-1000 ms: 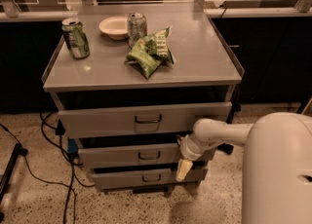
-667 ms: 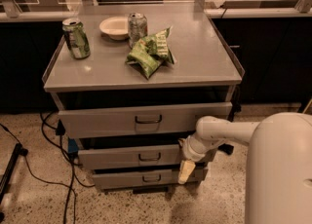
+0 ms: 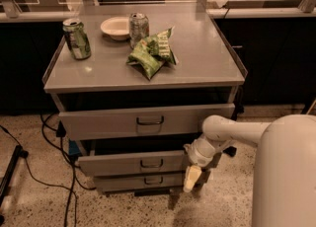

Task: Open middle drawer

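The middle drawer [image 3: 123, 164] is a long grey front with a small dark bar handle [image 3: 151, 163], second of three in the grey cabinet. It stands pulled out a little past the bottom drawer [image 3: 128, 182]. The top drawer [image 3: 98, 121] also juts forward. My gripper [image 3: 191, 177] hangs at the right end of the middle and bottom drawer fronts, pointing down, right of the handle. My white arm [image 3: 232, 133] reaches in from the right.
On the cabinet top [image 3: 207, 58] lie two green chip bags [image 3: 150, 52], a green can [image 3: 77, 39], a silver can [image 3: 138, 26] and a white bowl [image 3: 115, 27]. Black cables [image 3: 47, 171] trail on the speckled floor at the left. Dark counters stand behind.
The view is the same. My gripper has moved a little to the right along the drawer fronts.
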`<state>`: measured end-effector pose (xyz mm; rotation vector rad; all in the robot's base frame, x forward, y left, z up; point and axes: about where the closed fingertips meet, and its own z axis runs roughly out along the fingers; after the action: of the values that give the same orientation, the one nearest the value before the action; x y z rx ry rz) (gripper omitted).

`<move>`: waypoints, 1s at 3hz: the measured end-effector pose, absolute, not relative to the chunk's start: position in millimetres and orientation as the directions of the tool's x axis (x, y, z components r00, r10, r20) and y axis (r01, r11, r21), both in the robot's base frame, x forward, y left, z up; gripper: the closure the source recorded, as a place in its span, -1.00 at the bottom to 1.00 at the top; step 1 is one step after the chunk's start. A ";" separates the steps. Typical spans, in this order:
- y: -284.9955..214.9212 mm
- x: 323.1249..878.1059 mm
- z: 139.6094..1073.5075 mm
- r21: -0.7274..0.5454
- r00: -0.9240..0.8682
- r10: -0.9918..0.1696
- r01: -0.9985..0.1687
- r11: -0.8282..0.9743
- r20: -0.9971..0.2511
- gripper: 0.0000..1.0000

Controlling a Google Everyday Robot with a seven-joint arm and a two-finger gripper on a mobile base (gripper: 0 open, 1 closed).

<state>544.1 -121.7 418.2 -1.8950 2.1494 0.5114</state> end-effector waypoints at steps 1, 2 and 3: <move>-121.3 522.9 418.2 0.212 -0.160 -0.910 -0.974 0.082 -0.383 -1.00; -121.3 519.7 420.6 0.224 -0.163 -0.909 -0.971 0.079 -0.383 -1.00; -121.8 493.2 430.5 0.298 -0.186 -0.906 -0.952 0.070 -0.381 -1.00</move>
<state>493.2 -121.8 430.5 -1.9413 2.2270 0.7481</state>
